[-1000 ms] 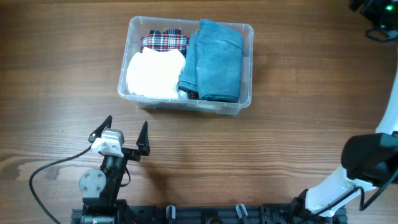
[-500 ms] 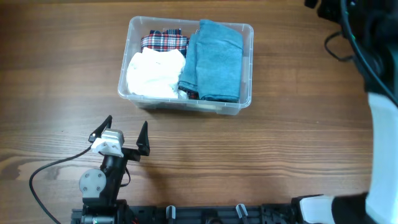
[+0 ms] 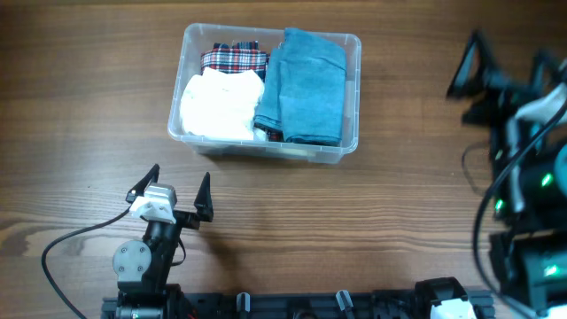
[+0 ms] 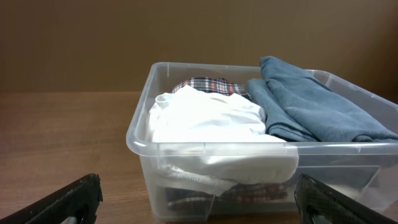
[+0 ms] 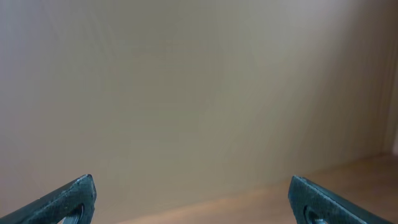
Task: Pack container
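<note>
The clear plastic container (image 3: 352, 42) stands at the table's back centre. It holds a folded white cloth (image 3: 221, 106), a plaid cloth (image 3: 234, 58) and a folded blue cloth (image 3: 306, 84). My left gripper (image 3: 176, 184) is open and empty on the near side of the container, pointing at it. In the left wrist view the container (image 4: 205, 148) fills the middle, between the open fingers of the left gripper (image 4: 198, 194). My right gripper (image 3: 505, 55) is open and empty, raised at the right edge, well apart from the container. The right wrist view shows that gripper (image 5: 193, 199) facing a beige wall.
The wooden table (image 3: 372, 221) surrounds the container. The left arm's black cable (image 3: 71, 241) trails at the front left. The right arm's body and cables (image 3: 523, 213) fill the right edge. A mounting rail (image 3: 292, 306) runs along the front edge.
The right arm has swung from the far right corner down into view at the right edge, its gripper now showing open. The left arm and the container have not moved.
</note>
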Tool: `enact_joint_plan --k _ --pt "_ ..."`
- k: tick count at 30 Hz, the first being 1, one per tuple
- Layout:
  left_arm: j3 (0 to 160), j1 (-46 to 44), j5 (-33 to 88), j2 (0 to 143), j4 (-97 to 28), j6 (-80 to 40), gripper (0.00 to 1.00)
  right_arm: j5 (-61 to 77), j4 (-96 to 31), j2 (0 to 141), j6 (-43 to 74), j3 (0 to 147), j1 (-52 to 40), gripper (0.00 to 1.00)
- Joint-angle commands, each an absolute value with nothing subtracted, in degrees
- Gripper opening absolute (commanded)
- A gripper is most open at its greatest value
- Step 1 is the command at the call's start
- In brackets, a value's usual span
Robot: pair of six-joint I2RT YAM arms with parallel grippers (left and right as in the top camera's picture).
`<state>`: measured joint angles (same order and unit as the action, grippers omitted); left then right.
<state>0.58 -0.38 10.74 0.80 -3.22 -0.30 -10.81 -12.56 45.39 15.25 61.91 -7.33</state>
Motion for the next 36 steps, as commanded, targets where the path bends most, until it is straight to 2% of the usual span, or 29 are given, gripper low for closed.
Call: enact_joint_plan --k 1,5,11,14,28,36 --pt "0.32 -0.64 10.2 0.34 -3.44 -0.43 1.0 -2.61 -9.65 36.99 13.47 49.54 -4.58 1.0" --pt "0.32 -0.64 10.2 0.34 -3.44 -0.43 1.0 1.67 -7.27 27.05 12.75 38.13 -2.72 1.0" --pt "0.32 -0.64 10.2 0.38 -3.44 -0.43 1.0 3.4 -0.36 15.92 4.23 25.28 -2.63 1.0" --pt "0.32 -0.64 10.2 0.38 -3.44 -0.43 1.0 1.06 0.45 13.82 -0.25 21.87 -2.63 1.0" --pt "0.32 -0.64 10.2 0.38 -3.44 -0.43 1.0 -0.58 2.31 2.26 0.16 6.68 -2.63 1.0" --pt "0.32 -0.64 10.2 0.38 -3.44 -0.43 1.0 4.16 3.81 0.91 0.4 0.25 -2.63 1.0"
